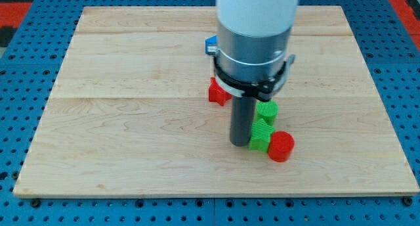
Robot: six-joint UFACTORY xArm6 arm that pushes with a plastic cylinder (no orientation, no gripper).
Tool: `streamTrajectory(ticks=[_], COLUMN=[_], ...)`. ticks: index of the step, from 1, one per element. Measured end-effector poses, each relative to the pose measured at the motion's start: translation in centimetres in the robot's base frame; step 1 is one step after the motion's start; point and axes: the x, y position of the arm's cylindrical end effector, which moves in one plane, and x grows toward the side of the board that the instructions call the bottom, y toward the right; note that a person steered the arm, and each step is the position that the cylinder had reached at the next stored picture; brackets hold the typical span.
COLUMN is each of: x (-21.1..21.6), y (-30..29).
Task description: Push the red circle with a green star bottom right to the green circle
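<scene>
A wooden counter [131, 121] is seen lying on a blue pegboard [20, 88], and no container is set on it. The largest thing in view is the arm [256, 29], whose white and grey body hangs over the counter's upper middle and covers most of what lies behind it. From it a dark rod descends, and my tip [239, 143] is planted on the counter just at the view's left of the green star [260, 137], touching or nearly so. No fingers are carried by this arm, so nothing is grasped. The red circle [281, 146] is found touching the green star's lower right. The green circle [267, 110] is placed just above the star. A red star [216, 92] and a blue block [210, 46] are partly hidden by the arm.
</scene>
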Motion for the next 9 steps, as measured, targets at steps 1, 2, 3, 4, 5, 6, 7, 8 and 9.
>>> streamTrajectory(ticks=[1,2,3,4,5,6,7,8,9], x=[1.6,3.1,3.4,3.6,2.6,2.5,2.8,3.0,-2.0], y=[2.4,3.4,4.1,-0.5,-2.5,4.0,6.9,-1.8,-9.0])
